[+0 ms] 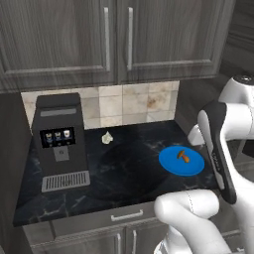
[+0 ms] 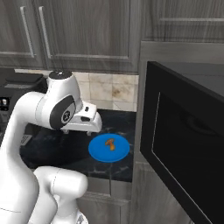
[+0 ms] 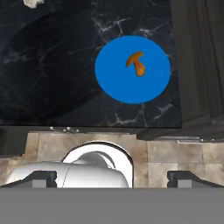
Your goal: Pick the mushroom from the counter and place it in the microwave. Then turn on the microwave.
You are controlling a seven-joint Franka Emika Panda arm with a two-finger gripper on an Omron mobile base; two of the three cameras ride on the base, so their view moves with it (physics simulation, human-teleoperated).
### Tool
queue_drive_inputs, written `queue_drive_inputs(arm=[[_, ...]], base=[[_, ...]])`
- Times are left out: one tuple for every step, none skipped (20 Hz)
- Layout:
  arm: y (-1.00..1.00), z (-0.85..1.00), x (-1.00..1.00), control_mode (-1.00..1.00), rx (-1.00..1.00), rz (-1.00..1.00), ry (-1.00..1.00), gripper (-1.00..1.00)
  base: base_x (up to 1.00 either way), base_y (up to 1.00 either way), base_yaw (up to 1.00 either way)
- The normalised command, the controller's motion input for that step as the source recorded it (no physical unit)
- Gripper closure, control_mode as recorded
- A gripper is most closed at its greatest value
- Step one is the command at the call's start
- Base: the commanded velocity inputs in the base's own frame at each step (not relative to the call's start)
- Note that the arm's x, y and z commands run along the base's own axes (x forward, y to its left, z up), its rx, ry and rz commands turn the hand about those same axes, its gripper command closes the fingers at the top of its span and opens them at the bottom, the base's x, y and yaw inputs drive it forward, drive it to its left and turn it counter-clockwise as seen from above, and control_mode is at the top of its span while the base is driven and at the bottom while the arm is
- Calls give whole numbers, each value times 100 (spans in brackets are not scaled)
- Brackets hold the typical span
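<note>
A small orange-brown mushroom (image 3: 136,64) lies on a round blue plate (image 3: 118,83) near the right end of the black marbled surface (image 1: 124,168), close to its front edge. The robot's pincer (image 3: 112,178) hangs high above, well apart from the plate, its two dark fingertips (image 3: 41,178) spread wide and holding nothing. To the right, the microwave (image 2: 183,144) stands with its dark glass door swung open toward the room. A black coffee machine (image 1: 58,141) sits at the surface's left end, and a small whitish lump (image 1: 106,137), possibly garlic, rests near the tiled backsplash (image 1: 124,101).
</note>
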Motion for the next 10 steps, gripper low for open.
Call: queue_drive_inputs(arm=[[-19,-47,50,-100,0,0,0,-100],[-19,-46,51,-100,0,0,0,-100],[-19,-47,51,-100,0,0,0,-100],[-20,-46,52,-100,0,0,0,-100],[-19,-47,52,-100,0,0,0,-100],[-16,-49,54,-100,0,0,0,-100],[-17,-49,53,-100,0,0,0,-100],[-18,-48,52,-100,0,0,0,-100],[-19,-46,53,-100,0,0,0,-100],[-21,-44,53,-100,0,0,0,-100]], base=[[0,0,0],[0,0,0],[0,0,0],[0,0,0],[0,0,0],[0,0,0],[0,0,0],[0,0,0],[0,0,0],[0,0,0]])
